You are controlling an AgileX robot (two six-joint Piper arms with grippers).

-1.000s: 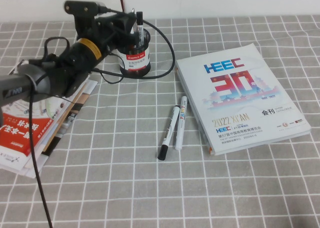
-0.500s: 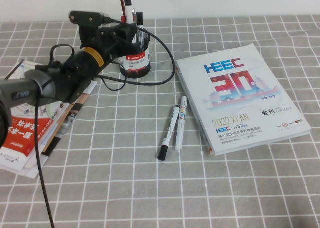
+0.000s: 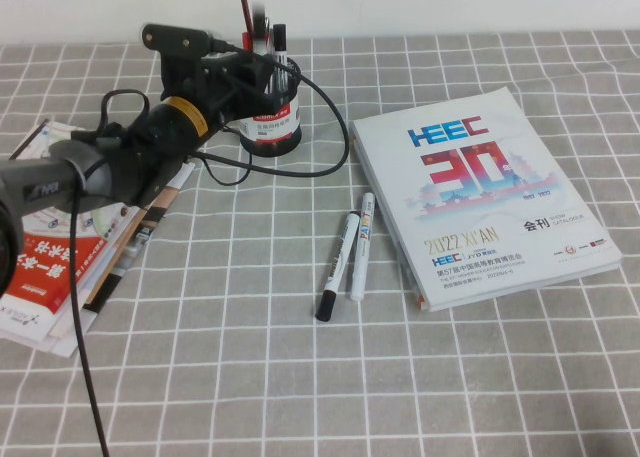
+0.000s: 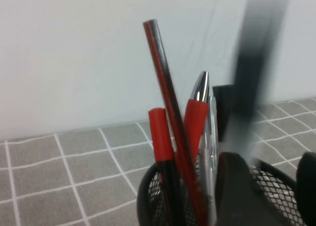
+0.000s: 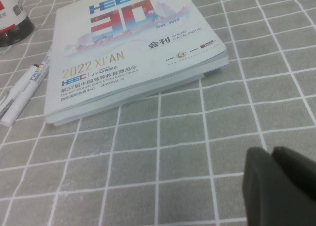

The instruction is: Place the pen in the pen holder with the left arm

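Left arm (image 3: 120, 162) reaches across the stack of papers (image 3: 70, 257) at the table's left edge, with the left gripper (image 3: 262, 74) right at the rim of the pen holder (image 3: 272, 117) near the back wall. The pen (image 3: 279, 39) stands upright in the holder, black end up; in the left wrist view it shows as a blurred dark vertical streak (image 4: 254, 58) rising just behind the gripper fingers (image 4: 239, 191). The left claw has let go of the pen. The holder also carries a red pencil (image 4: 170, 112), a red-capped pen (image 4: 159, 137) and a silver-tipped pen (image 4: 200, 92). Right gripper (image 5: 279, 186) sits low over the checked tablecloth (image 5: 173, 152) on the robot's right, short of the HEEC catalogue (image 3: 480, 192); its two fingers appear pressed together, holding nothing. Two other markers lie side by side on the cloth just left of the catalogue: the black-tipped marker (image 3: 337, 267) and the white marker (image 3: 361, 245).
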